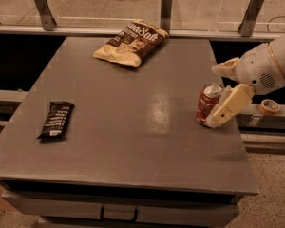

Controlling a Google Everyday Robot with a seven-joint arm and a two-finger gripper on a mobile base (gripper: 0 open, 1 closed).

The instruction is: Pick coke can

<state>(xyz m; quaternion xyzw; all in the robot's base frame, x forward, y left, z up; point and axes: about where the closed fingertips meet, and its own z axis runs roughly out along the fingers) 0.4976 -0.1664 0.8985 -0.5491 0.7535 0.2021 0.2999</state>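
The fingers of the gripper (213,97) are spread; the upright coke can (206,103) is positioned between them on the counter (133,127).

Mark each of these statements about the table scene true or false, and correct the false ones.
1. The small red cylindrical soda can stands upright near the right edge of the grey table. True.
2. The robot's cream two-finger hand hovers over the tan and brown chip bag. False: the hand is at the soda can, and the bag lies at the table's far edge.
3. The dark wrapped snack bar lies on the table's left side. True.
4. The soda can is lifted clear of the table. False: it stands on the tabletop.
5. The orange tape roll lies beside the snack bar. False: it sits off the table, to the right.
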